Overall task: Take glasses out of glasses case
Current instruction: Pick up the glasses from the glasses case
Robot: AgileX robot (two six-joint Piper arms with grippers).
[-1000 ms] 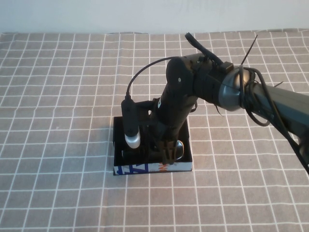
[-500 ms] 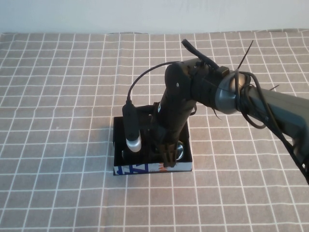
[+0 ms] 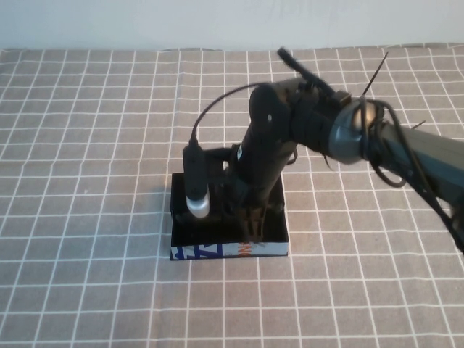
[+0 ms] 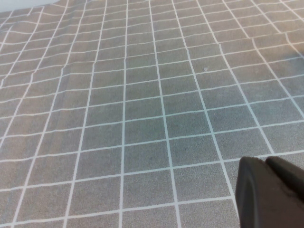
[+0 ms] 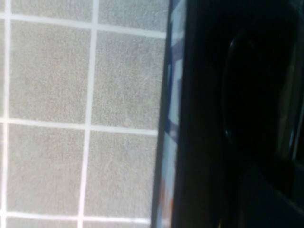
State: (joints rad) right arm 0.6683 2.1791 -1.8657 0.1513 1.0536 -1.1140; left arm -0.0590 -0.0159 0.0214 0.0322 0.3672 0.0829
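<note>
glasses case (image 3: 229, 251) | print unreadable | R tool (image 3: 252, 226) inside | L tool (image 4: 270, 192) over cloth

I see a grey tablecloth (image 3: 87, 181) with a grid of thin white lines covering the whole table, from the near edge of the high view up to the far edge. Behind that far edge of the tablecloth stands a plain, pale wall (image 3: 145, 22), evenly lit and bare. The cloth lies mostly flat; in the left wrist view its grid lines bend slightly, so I read gentle ripples in the fabric there. Light falls softly across the tablecloth, and the weave looks coarse and speckled up close in the right wrist view. Beyond the tablecloth and the wall, I can see no floor, window or other furniture.
</note>
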